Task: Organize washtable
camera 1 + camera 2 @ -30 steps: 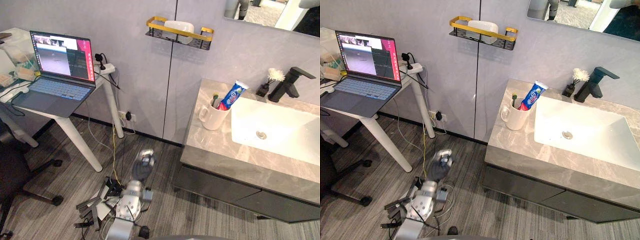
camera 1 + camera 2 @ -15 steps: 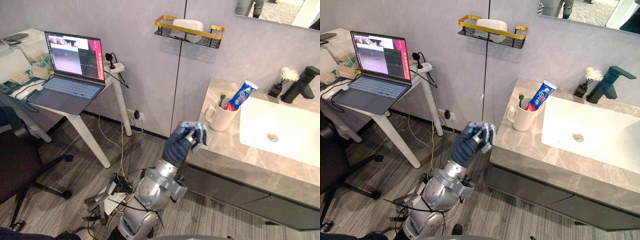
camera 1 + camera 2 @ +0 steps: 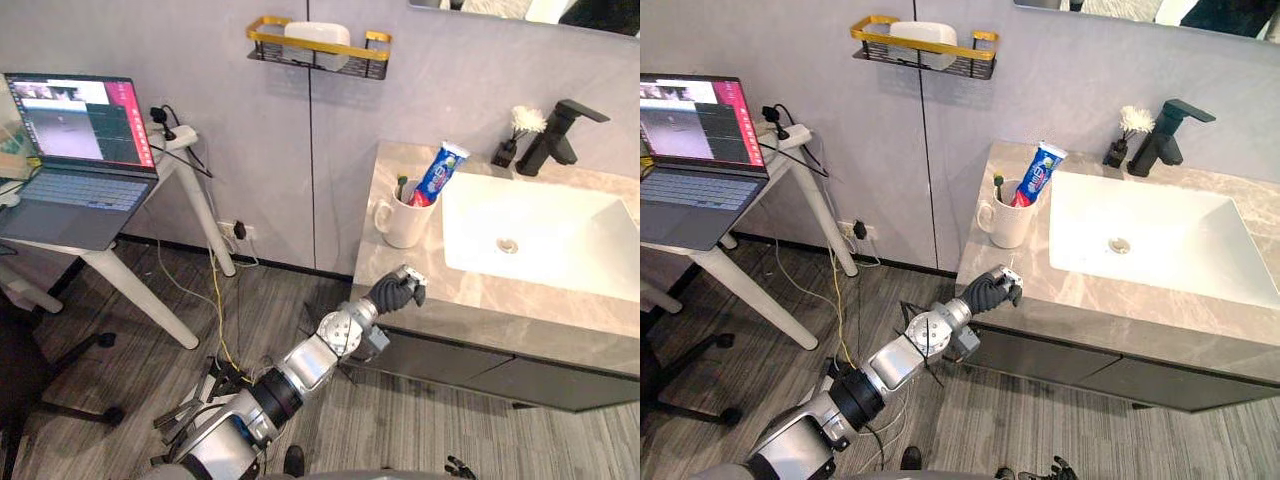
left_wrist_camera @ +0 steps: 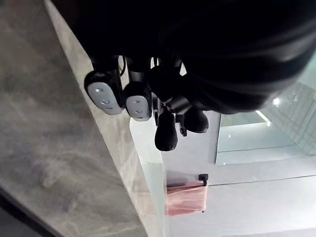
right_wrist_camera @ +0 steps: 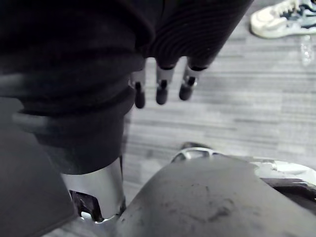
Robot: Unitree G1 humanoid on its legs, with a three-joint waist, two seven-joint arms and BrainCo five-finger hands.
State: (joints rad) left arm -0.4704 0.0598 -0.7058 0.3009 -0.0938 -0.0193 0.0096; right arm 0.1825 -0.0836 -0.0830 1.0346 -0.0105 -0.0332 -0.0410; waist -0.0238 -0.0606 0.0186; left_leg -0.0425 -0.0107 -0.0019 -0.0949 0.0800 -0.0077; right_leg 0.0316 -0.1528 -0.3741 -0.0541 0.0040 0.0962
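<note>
Left hand [image 3: 398, 293], clenched and empty, hovers at the grey marble counter's [image 3: 480, 297] front edge, mid-frame; the white ceramic mug [image 3: 400, 225] stands upright just above it in frame

A white mug [image 3: 400, 224] stands upright on the grey marble washtable [image 3: 470, 297], just left of the basin [image 3: 560, 218], holding a tilted blue-and-red toothpaste tube [image 3: 438, 172] and what looks like a toothbrush [image 3: 402, 186].

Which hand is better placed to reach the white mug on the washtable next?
Left. The left hand is at the front edge of the counter, close to the white mug; the right hand hangs low over the floor.
</note>
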